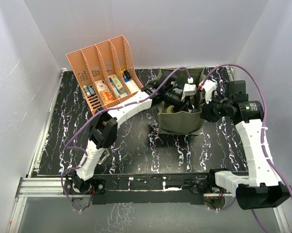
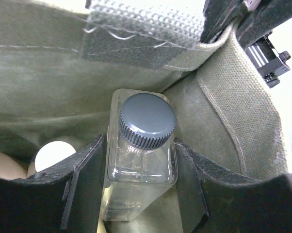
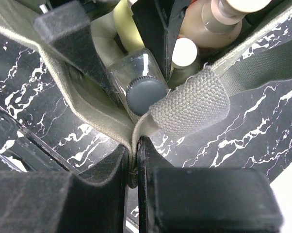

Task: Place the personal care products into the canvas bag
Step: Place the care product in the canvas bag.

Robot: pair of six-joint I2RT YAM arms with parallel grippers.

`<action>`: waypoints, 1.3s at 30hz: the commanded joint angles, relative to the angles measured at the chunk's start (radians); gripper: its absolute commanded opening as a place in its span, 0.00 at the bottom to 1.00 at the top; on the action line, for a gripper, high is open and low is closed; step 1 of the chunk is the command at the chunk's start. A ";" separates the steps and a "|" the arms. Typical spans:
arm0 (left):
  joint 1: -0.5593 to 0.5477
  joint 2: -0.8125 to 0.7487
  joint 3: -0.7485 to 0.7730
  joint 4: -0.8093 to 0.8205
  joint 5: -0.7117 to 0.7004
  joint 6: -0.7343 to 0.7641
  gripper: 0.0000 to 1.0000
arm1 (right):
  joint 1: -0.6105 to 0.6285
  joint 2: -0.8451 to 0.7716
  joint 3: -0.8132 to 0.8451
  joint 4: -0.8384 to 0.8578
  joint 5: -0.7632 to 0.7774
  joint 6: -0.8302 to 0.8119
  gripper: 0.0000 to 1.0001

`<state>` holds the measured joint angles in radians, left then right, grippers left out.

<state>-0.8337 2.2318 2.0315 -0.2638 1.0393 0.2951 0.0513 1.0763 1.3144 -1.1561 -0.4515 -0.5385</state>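
Note:
The olive canvas bag (image 1: 177, 124) stands upright at mid-table. Reaching into it from the left, my left gripper (image 2: 138, 145) is shut on a clear square bottle with a dark ribbed cap (image 2: 147, 120), held tilted against the bag's inner wall (image 2: 39, 87). Below it lie a white-capped bottle (image 2: 54, 153) and a tan one (image 2: 3, 165). My right gripper (image 3: 134, 150) is shut on the bag's rim (image 3: 102, 111), pinching the fabric beside a webbing strap (image 3: 189, 107). In the right wrist view, the clear bottle (image 3: 146, 94), a tan bottle (image 3: 209, 24) and a white cap (image 3: 185, 52) show inside.
A salmon-orange slotted rack (image 1: 105, 63) stands at the back left with small boxes and tubes (image 1: 112, 87) in its slots. White walls close the table on three sides. The arm bases sit on a rail (image 1: 151, 184) at the near edge.

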 commanded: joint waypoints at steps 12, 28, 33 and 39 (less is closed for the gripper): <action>-0.050 0.037 0.029 -0.090 0.139 -0.022 0.00 | -0.002 0.042 0.226 0.161 0.006 0.142 0.08; -0.065 0.047 0.013 -0.148 0.061 0.071 0.00 | -0.003 0.044 0.273 0.170 0.033 0.184 0.08; -0.074 0.060 -0.005 -0.127 0.055 0.061 0.00 | -0.003 0.000 0.203 0.168 0.033 0.125 0.08; -0.076 0.070 0.026 -0.111 0.006 0.043 0.00 | -0.002 -0.055 0.082 0.151 0.061 0.045 0.08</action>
<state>-0.8566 2.2837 2.0472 -0.3214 0.9802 0.3775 0.0521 1.0889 1.4113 -1.1591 -0.3882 -0.4416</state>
